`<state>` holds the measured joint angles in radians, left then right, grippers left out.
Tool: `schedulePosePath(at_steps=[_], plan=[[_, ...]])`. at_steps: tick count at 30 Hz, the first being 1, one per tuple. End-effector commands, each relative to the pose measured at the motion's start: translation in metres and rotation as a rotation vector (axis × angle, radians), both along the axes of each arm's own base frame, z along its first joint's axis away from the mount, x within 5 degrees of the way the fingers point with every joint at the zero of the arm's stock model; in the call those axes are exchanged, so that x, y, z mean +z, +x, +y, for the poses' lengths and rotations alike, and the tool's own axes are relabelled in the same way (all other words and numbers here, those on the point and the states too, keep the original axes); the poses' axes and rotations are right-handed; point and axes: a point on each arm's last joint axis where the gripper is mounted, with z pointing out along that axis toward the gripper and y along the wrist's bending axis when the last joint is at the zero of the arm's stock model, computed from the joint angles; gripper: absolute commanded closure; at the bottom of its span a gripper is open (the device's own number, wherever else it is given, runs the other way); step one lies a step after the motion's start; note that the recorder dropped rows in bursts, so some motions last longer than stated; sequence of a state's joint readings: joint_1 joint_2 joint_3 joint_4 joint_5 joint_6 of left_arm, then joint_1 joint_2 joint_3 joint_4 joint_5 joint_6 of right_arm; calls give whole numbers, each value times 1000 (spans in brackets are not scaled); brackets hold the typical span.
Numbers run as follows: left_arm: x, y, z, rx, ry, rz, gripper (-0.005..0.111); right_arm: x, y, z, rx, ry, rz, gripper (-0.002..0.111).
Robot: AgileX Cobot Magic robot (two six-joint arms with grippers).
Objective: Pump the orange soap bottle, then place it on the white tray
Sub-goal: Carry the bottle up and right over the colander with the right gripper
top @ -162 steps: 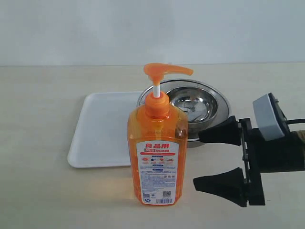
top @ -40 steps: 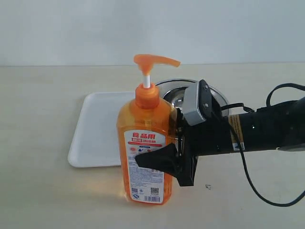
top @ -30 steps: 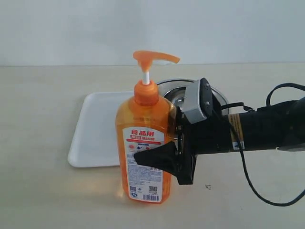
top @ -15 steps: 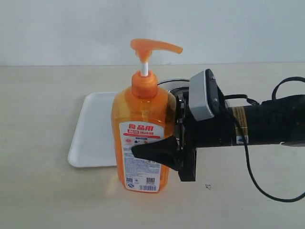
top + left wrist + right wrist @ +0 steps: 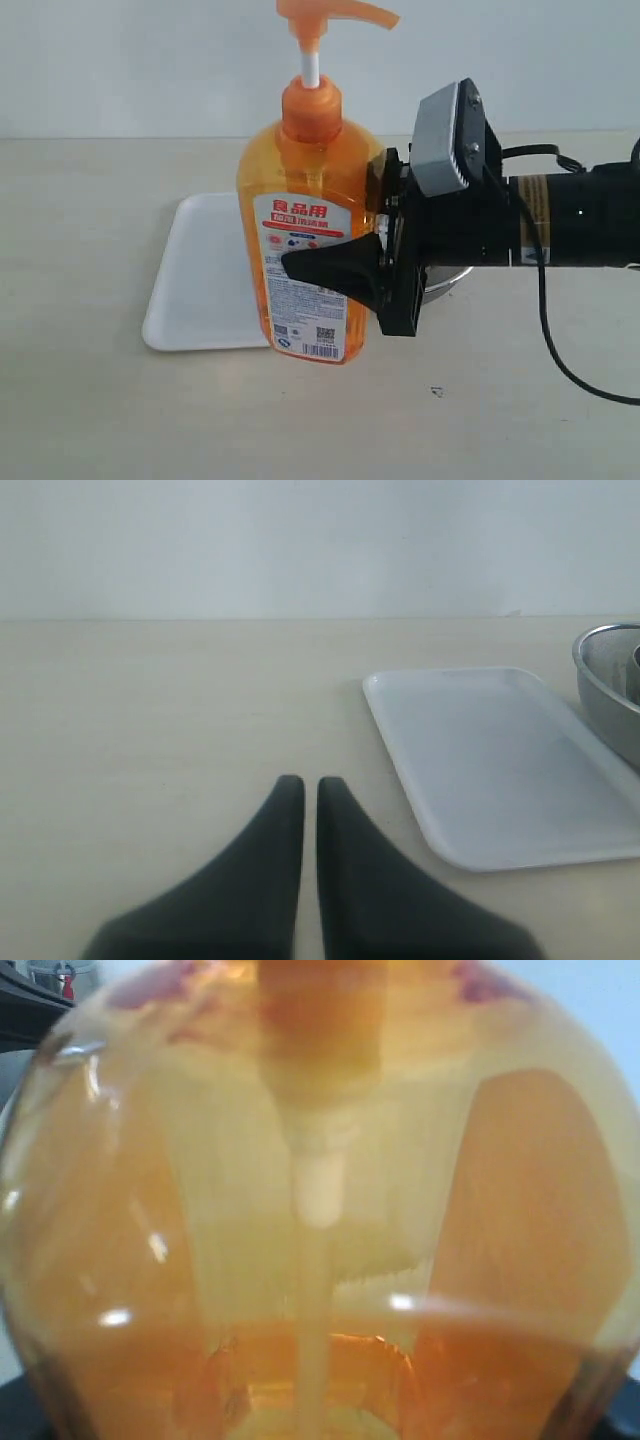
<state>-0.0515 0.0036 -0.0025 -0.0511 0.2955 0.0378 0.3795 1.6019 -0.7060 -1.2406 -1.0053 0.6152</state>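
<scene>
As right hand (image 5: 300, 238) grips it, orange soap bottle (image 5: 305, 165) sits btwn fingers.

Pale beige tabletop (image 5: 80, 400) against plain white wall (image 5: 150, 60)

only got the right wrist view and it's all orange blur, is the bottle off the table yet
Observer: Yes. In the exterior view the orange soap bottle looks clear of the table, with the right jaws clamped on its body.
Operator: where's the tray
Observer: The white tray lies flat just behind the bottle's base, with nothing on it.
Operator: left arm in the way
Observer: No. The left wrist view shows the left jaws shut, apart from the tray.
</scene>
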Motion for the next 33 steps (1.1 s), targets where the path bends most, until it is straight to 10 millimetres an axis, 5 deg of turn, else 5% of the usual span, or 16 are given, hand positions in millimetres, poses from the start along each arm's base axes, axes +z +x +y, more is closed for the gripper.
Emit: schedulePosePath(at_steps=[1, 33], plan=[[-1, 0, 0, -1, -5, -1, 102, 15, 1, 0, -33, 87, -8, 106], [-1, 0, 0, -1, -5, -1, 102, 44, 18, -15, -348, 277, 36, 106]])
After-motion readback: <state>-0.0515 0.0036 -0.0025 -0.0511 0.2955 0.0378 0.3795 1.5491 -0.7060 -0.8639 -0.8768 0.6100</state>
